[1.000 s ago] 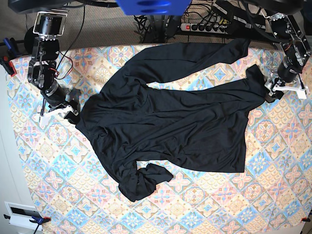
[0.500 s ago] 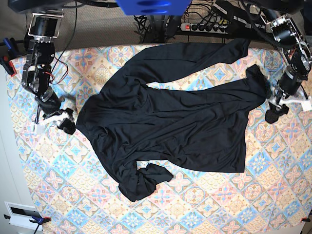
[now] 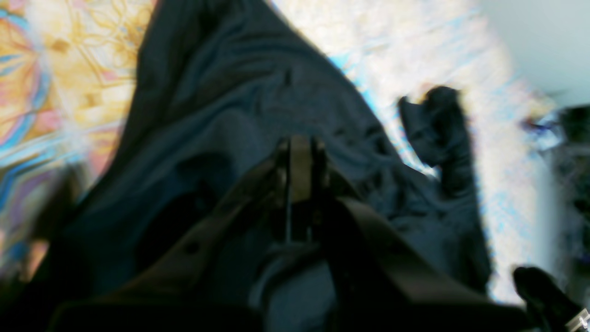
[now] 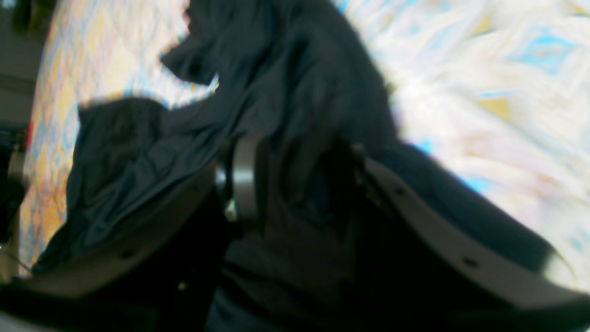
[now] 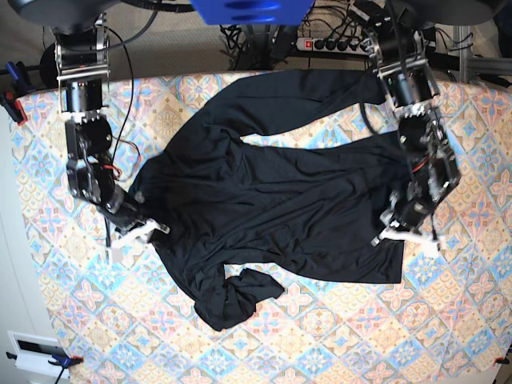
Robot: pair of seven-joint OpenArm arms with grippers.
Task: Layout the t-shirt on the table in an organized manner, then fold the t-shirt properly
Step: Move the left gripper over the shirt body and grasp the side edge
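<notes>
We see the black t-shirt (image 5: 272, 200) lying crumpled mid-worktop (image 5: 448, 320), one sleeve bunched, nothing folded yet. Left gripper (image 5: 398, 232) fingers closed, empty above the t-shirt's edge; right gripper (image 5: 132, 234) fingers half-spread above the t-shirt's opposite edge. Flattening and folding remain.

T-shirt (image 5: 280, 200) spread on table (image 5: 64, 288)

Black t-shirt (image 5: 280, 192) sprawls rumpled (one sleeve bunched) across table (image 5: 448, 320).
</notes>
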